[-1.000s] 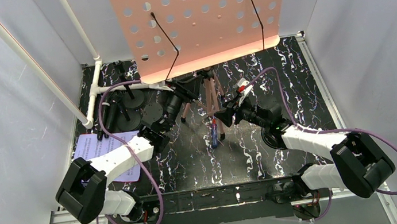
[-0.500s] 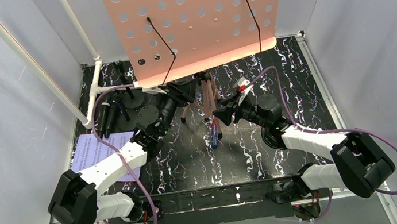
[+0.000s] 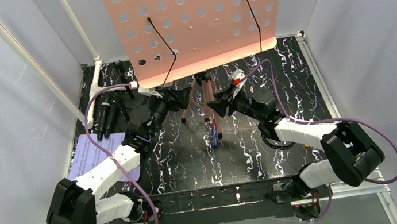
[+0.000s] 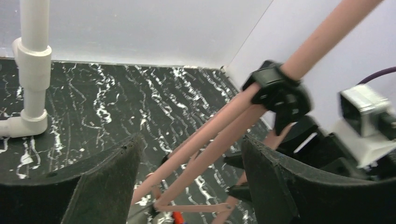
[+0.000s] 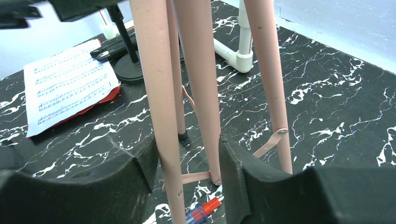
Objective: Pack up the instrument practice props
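Observation:
The pink hole-punched sheet-music rack stands at the back on its tripod legs. My left gripper reaches in from the left. In the left wrist view the gripper is open, and two pink legs run between its fingers without touching them. My right gripper comes from the right. In the right wrist view the gripper has its pads against two pink legs. Two black microphones lie at the left. Red and white music sheets lie in front of them.
A white pipe frame rises at the back left, its elbow on the mat. A small red and blue cylinder lies by the tripod feet. A coil of black cable lies under my right arm. White walls close in three sides.
My left gripper has opened wider and moved back from the tripod. The rack shifted slightly to the left. My right gripper moved back a little and narrowed on the legs.

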Action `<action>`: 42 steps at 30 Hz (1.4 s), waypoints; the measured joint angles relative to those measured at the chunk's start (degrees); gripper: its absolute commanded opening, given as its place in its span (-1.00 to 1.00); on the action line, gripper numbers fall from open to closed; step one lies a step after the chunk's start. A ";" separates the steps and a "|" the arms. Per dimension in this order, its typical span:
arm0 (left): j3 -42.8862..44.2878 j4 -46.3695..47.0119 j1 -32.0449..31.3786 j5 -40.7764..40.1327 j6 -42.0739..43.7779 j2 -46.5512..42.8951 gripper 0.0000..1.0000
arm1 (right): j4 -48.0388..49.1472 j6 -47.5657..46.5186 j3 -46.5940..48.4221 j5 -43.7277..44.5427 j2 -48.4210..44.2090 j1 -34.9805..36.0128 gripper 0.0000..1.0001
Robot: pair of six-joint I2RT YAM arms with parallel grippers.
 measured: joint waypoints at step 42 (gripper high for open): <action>4.74 1.42 1.84 25.09 20.72 13.38 -0.74 | 9.16 -1.07 -0.44 -2.78 4.76 2.75 -0.97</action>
